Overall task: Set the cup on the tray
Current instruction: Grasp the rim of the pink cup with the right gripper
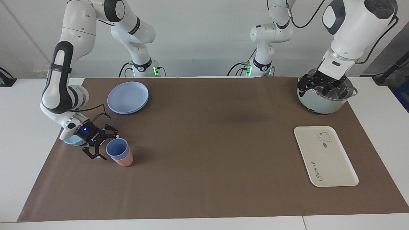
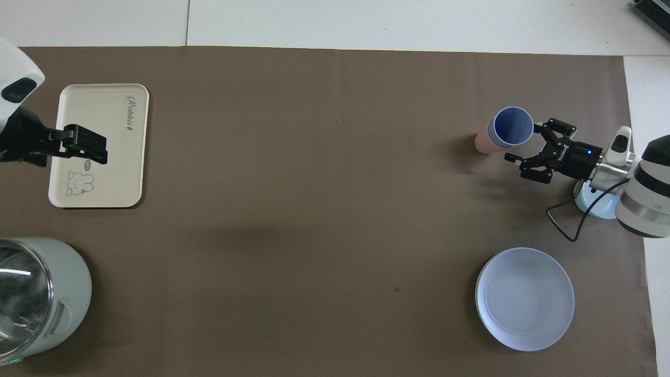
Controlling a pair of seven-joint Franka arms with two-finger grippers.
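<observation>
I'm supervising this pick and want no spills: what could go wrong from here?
1. The periwinkle-blue plastic cup sits nested in a salmon-pink tumbler; lifting may drag both.
2. The open right gripper arrives from the side and could tip the stack.
3. The cream rectangular tray lies at the left arm's end, a long carry.

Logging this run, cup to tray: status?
Right gripper open beside periwinkle-blue plastic tumbler, no grip. Left gripper open, waiting high near tray. Tumbler nested in salmon-pink tumbler; cream-white rectangular tray bare.
</observation>
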